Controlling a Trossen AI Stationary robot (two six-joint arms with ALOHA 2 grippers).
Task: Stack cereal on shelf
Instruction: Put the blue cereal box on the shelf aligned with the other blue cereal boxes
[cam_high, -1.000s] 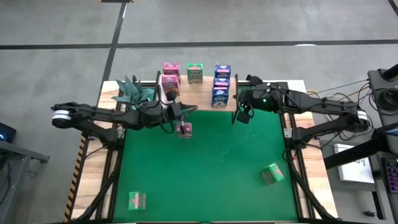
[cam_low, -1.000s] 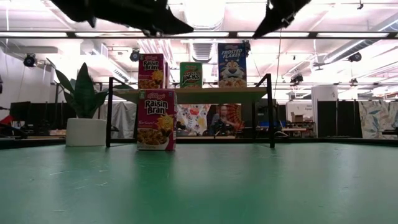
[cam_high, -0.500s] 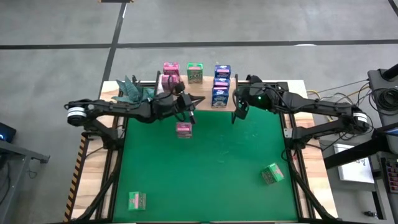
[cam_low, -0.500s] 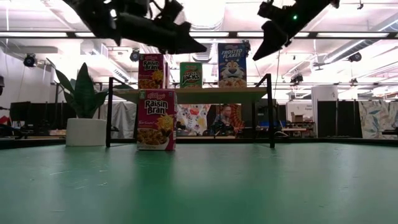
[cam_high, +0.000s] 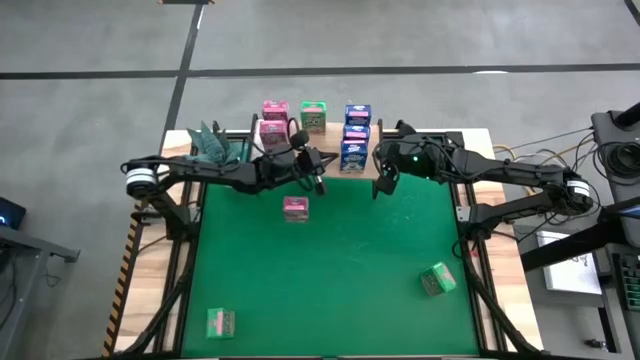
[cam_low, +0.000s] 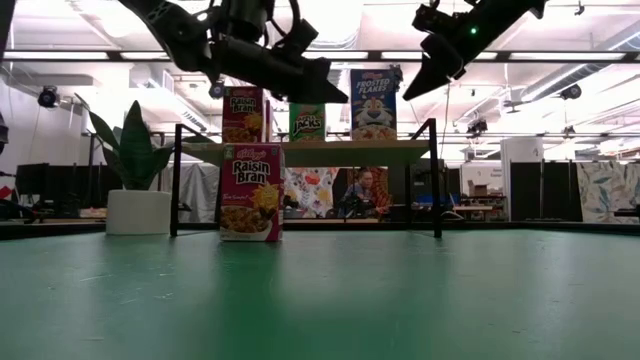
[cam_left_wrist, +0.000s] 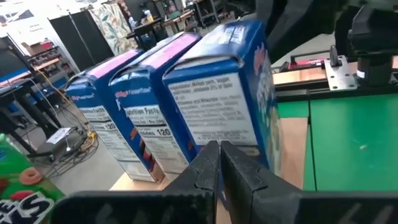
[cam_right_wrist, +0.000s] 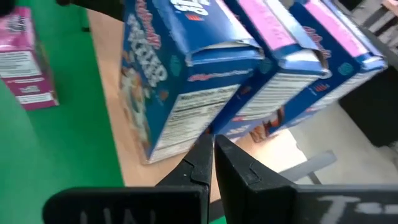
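Cereal (cam_high: 295, 208) stands upright on mat (cam_high: 340, 290), long axis vertical.

A green table mat (cam_high: 340, 270) covers most of a light wooden tabletop (cam_high: 478, 140), whose bare edges show along the far side and at the corners. A potted plant (cam_low: 134, 170) with long pointed green leaves stands in a white pot near the far left corner of the table; from above its leaves (cam_high: 213, 143) spread over the wood beside the mat. Yellow-and-black hazard tape (cam_high: 130, 255) runs along the table's left edge. The floor around the table is grey concrete (cam_high: 400, 40) crossed by dark lines. Beyond the table, the room shows bright ceiling lights (cam_low: 325, 20), dark partitions (cam_low: 540, 190) and a seated person (cam_low: 360, 195) among cluttered desks.
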